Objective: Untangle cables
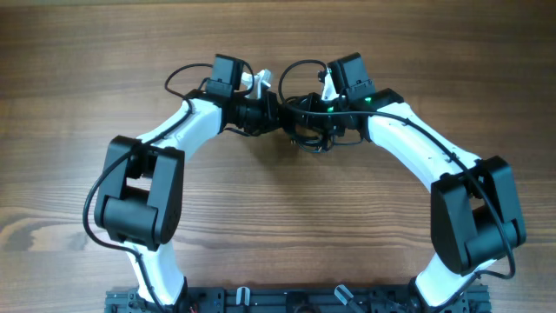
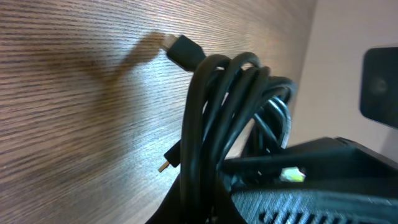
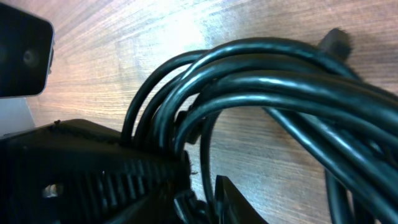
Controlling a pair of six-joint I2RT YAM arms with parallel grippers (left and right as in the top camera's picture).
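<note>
The left claw (image 1: 265,111) is pinching the cables (image 2: 214,124) — the black cords run straight down into its grip. The right claw (image 1: 306,117) is part open at the same bunch from the other side, with the cords right beside its finger. The 2 claws sit very close together, and the bunch hangs between them, just above the table (image 1: 87,69). The cords loop round each other in 1 thick clump. A big plug (image 2: 185,53) and a small plug (image 2: 169,162) poke out loose. I think the job has hardly begun — no cord lies apart on its own. All the pulling apart is left to do.
</note>
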